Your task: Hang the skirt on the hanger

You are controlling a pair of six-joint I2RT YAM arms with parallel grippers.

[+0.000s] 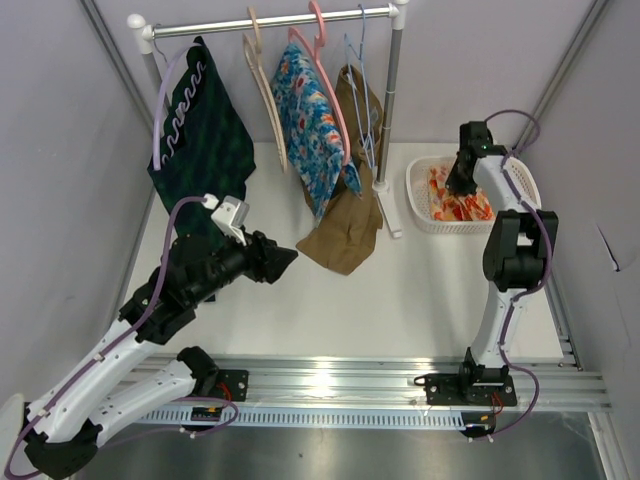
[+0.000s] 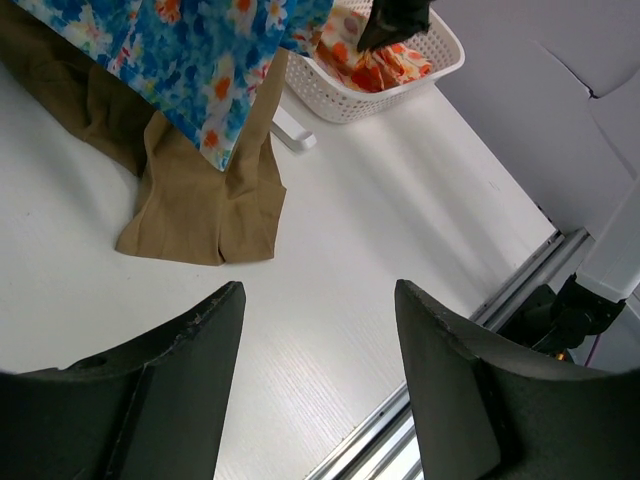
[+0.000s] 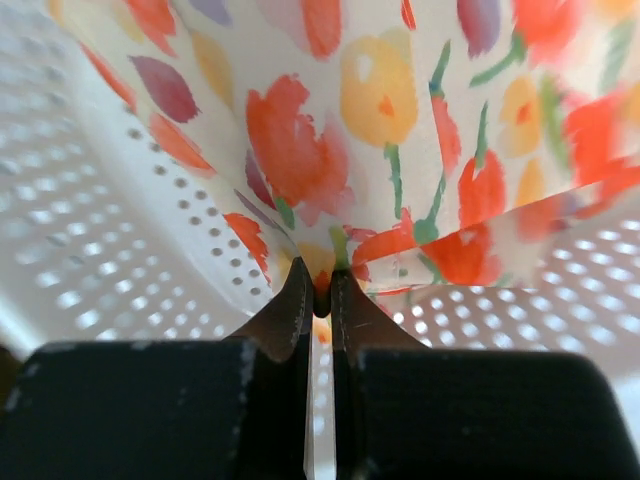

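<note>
On the table (image 1: 420,300), the clothes rail (image 1: 270,22) is standing along the far edge, and the white basket (image 1: 413,195) is sitting at the far right corner with the floral skirt (image 3: 400,130) lying inside. The right gripper (image 3: 320,285) is reaching into the basket, jaws pinching a fold of the skirt. The left gripper (image 2: 318,300) is hovering over the table's left half, jaws wide and empty.

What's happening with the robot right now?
Right fingers shut on floral skirt in white basket. Left fingers open, empty. Nothing blocking.
</note>
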